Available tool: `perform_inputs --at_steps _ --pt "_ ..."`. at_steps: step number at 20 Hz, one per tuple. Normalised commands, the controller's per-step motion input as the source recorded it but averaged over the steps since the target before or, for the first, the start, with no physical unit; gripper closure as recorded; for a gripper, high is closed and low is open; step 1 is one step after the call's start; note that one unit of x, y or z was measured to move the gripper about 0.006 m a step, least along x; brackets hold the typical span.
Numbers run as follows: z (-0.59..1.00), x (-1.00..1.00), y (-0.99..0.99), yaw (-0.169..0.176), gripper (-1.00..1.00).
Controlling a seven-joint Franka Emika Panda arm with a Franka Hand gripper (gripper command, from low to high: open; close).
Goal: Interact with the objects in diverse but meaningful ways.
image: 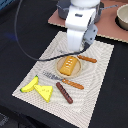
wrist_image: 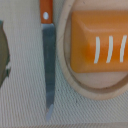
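Exterior view, reading from its left across the mat (image: 95,75): I see the banana (image: 30,84), the cheese (image: 46,92), the sausage (image: 64,92), a fork (image: 49,76), the bread (image: 69,64) on its round plate (image: 60,69) under my arm (image: 80,25), then an orange-handled knife. Wrist view puts the knife (wrist_image: 47,55) just beside the plate (wrist_image: 75,85) holding the bread (wrist_image: 100,42). I cannot tell whether the gripper is apart or together, since neither view clearly shows its fingers.

Bread (image: 69,63): golden-brown w/ pale slashes, on tan plate (image: 60,70). Knife (wrist_image: 48,60): orange handle, grey blade. Banana (image: 30,85) & cheese (image: 46,91): yellow. Sausage (image: 64,92): brown. Mat (image: 95,85): cream, fine stripes. Table (image: 20,45): black.
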Motion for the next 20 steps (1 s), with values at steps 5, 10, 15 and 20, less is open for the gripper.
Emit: perform_inputs --at_steps 5,10,15,20 --pt "-0.04 0.00 -0.12 -0.202 -1.00" --pt "0.02 -0.01 -0.03 -0.207 -1.00" --pt "0.16 0.08 -0.01 -0.208 -1.00" --pt "0.00 0.00 -0.19 -0.170 -1.00"
